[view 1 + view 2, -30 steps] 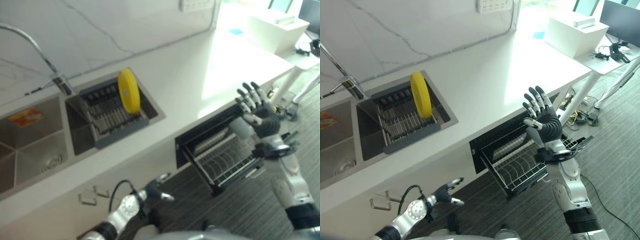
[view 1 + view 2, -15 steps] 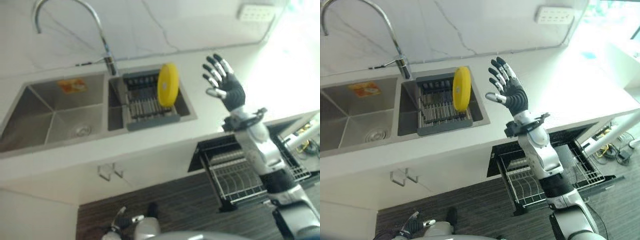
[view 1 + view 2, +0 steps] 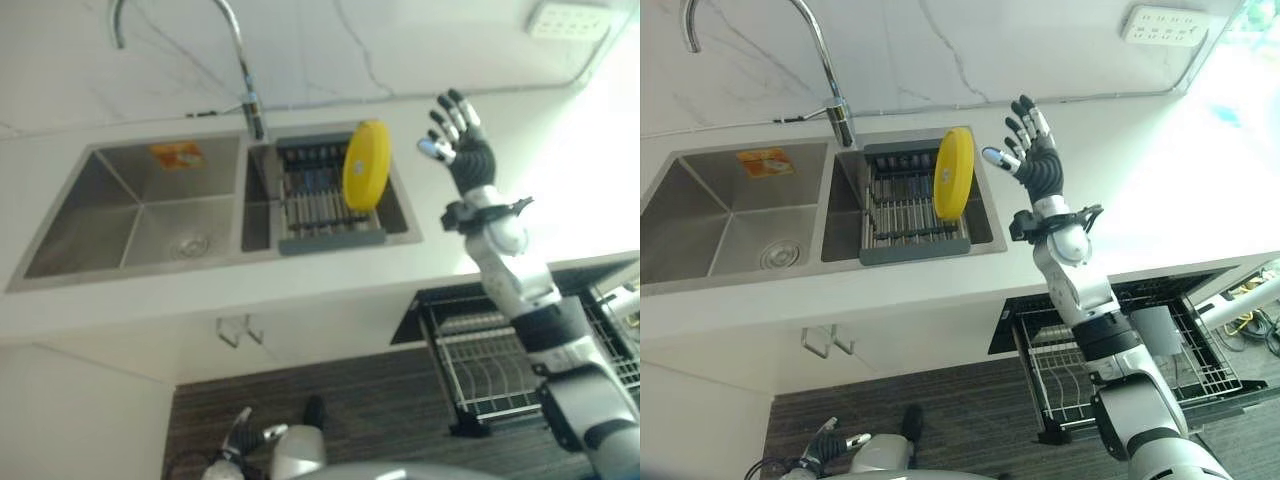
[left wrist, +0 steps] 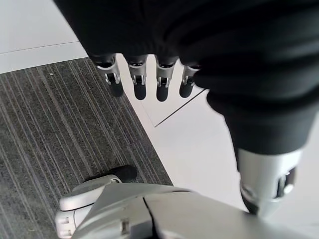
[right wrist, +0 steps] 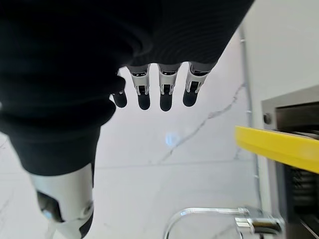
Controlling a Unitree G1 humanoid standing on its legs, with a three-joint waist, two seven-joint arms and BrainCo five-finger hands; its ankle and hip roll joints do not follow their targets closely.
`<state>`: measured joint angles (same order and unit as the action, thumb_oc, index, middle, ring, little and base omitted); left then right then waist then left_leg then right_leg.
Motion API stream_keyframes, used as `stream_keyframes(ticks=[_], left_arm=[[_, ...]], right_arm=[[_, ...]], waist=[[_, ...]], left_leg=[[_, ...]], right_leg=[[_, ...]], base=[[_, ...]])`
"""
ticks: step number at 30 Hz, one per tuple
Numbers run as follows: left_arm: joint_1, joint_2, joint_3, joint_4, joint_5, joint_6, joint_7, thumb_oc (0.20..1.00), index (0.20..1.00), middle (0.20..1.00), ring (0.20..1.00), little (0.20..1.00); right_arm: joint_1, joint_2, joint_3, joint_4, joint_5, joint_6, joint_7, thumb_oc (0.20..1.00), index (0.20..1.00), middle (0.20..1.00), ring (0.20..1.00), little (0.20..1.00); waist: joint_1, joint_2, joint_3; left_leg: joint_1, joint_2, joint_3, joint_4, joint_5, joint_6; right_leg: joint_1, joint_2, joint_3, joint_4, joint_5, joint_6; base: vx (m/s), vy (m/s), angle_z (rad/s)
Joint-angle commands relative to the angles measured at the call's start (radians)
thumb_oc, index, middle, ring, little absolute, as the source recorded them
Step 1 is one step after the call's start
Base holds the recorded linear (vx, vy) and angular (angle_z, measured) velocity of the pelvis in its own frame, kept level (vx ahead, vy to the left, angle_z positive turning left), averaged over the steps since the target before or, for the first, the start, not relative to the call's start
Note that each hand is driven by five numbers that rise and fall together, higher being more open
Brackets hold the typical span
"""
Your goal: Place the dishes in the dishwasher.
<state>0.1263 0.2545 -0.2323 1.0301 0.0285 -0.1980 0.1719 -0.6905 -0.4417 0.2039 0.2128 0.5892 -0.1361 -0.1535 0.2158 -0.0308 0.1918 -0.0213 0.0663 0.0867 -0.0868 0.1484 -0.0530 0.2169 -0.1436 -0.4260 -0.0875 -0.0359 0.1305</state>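
Right eye view showed the right hand (image 3: 1037, 160) raised at upper centre of the frame, above the counter (image 3: 1140, 200), its fingers spread wide and straight, holding nothing. Just to its left in the frame, a yellow plate (image 3: 953, 186) stood on edge in a grey rack (image 3: 910, 215) set in the smaller basin of the sink (image 3: 730, 215); hand and plate were near each other but apart. A curved tap (image 3: 830, 90) rose behind the sink at upper left, and a wall socket (image 3: 1163, 24) sat at upper right. At lower right of the frame the dishwasher (image 3: 1120, 350) was open below the counter, its wire basket (image 3: 1080, 375) pulled out over the dark striped floor (image 3: 940, 410).

Right wrist view showed the same hand (image 5: 159, 94) with fingers straight, the plate's yellow edge (image 5: 279, 147) at mid right of the frame and the tap (image 5: 219, 219) at the bottom.

Left wrist view showed the left hand (image 4: 149, 79) with fingers relaxed and empty, over the floor (image 4: 60, 134) and a white cabinet front (image 4: 199, 144).
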Motion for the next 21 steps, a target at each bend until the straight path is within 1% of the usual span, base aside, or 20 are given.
stream_keyframes(ticks=[1,4,6,8,11,14,16,17,21], left_arm=[[0.007,0.028,-0.056,0.026,0.005,-0.030,-0.006,1.000,1.000,1.000,1.000,1.000],[0.012,0.036,-0.055,0.016,0.014,-0.047,0.002,1.000,1.000,1.000,1.000,1.000],[0.014,0.044,-0.061,0.012,0.056,-0.076,0.021,1.000,1.000,1.000,1.000,1.000],[0.013,0.061,-0.090,-0.007,0.091,-0.095,0.034,1.000,1.000,1.000,1.000,1.000],[0.006,0.084,-0.128,-0.039,0.132,-0.120,0.025,1.000,1.000,1.000,1.000,1.000],[-0.001,0.097,-0.146,-0.063,0.115,-0.118,0.024,1.000,1.000,1.000,1.000,1.000],[-0.015,0.109,-0.155,-0.078,0.103,-0.123,0.012,1.000,1.000,1.000,1.000,1.000],[-0.015,0.109,-0.155,-0.078,0.103,-0.123,0.012,1.000,1.000,1.000,1.000,1.000],[-0.023,0.113,-0.158,-0.081,0.082,-0.127,0.012,1.000,1.000,1.000,1.000,1.000]], right_arm=[[-0.070,-0.078,-0.028,-0.010,0.015,-0.068,-0.038,1.000,1.000,1.000,1.000,1.000],[-0.091,-0.094,-0.046,0.008,0.020,-0.053,-0.039,1.000,1.000,1.000,1.000,1.000],[-0.105,-0.106,-0.049,0.024,0.032,-0.034,-0.034,1.000,1.000,1.000,1.000,1.000],[-0.126,-0.114,-0.045,0.066,0.046,-0.028,-0.025,1.000,1.000,1.000,1.000,1.000],[-0.157,-0.117,-0.037,0.124,0.055,-0.031,-0.022,1.000,1.000,1.000,1.000,1.000],[-0.174,-0.122,-0.036,0.161,0.067,-0.039,-0.018,1.000,1.000,1.000,1.000,1.000],[-0.193,-0.118,-0.032,0.205,0.041,-0.038,-0.014,1.000,1.000,1.000,1.000,1.000],[-0.193,-0.118,-0.032,0.205,0.041,-0.038,-0.014,1.000,1.000,1.000,1.000,1.000],[-0.210,-0.115,-0.021,0.254,0.047,-0.058,-0.018,1.000,1.000,1.000,1.000,1.000]], waist=[[0.041,0.025,-0.030],[0.052,0.027,-0.026],[0.060,0.027,-0.023],[0.070,0.028,-0.018],[0.081,0.030,-0.005],[0.086,0.032,0.005],[0.093,0.038,0.025],[0.093,0.038,0.025],[0.099,0.050,0.048]], left_leg=[[-0.048,0.046,-0.009,0.028,-0.083,-0.043],[-0.057,0.040,-0.020,0.030,-0.084,-0.041],[-0.064,0.034,-0.029,0.031,-0.083,-0.040],[-0.071,0.030,-0.038,0.033,-0.081,-0.039],[-0.084,0.025,-0.047,0.036,-0.078,-0.036],[-0.094,0.021,-0.054,0.038,-0.077,-0.034],[-0.109,0.014,-0.069,0.045,-0.074,-0.031],[-0.109,0.014,-0.069,0.045,-0.074,-0.031],[-0.125,0.011,-0.082,0.056,-0.071,-0.030]], right_leg=[[-0.021,0.001,-0.052,0.090,-0.095,-0.040],[-0.020,-0.003,-0.056,0.094,-0.098,-0.039],[-0.019,-0.004,-0.057,0.095,-0.100,-0.038],[-0.019,-0.007,-0.061,0.099,-0.101,-0.037],[-0.022,-0.011,-0.064,0.105,-0.103,-0.035],[-0.026,-0.013,-0.064,0.108,-0.105,-0.034],[-0.037,-0.019,-0.062,0.118,-0.106,-0.033],[-0.037,-0.019,-0.062,0.118,-0.106,-0.033],[-0.048,-0.024,-0.061,0.130,-0.108,-0.034]], base=[[0.12,-0.002,0.04],[0.07,0.002,0.17],[0.07,0.012,0.10],[0.07,0.018,0.03],[0.05,0.011,0.08],[0.02,0.005,0.20],[0.01,0.003,0.13],[0.01,-0.006,0.11],[0.01,-0.005,0.05]])
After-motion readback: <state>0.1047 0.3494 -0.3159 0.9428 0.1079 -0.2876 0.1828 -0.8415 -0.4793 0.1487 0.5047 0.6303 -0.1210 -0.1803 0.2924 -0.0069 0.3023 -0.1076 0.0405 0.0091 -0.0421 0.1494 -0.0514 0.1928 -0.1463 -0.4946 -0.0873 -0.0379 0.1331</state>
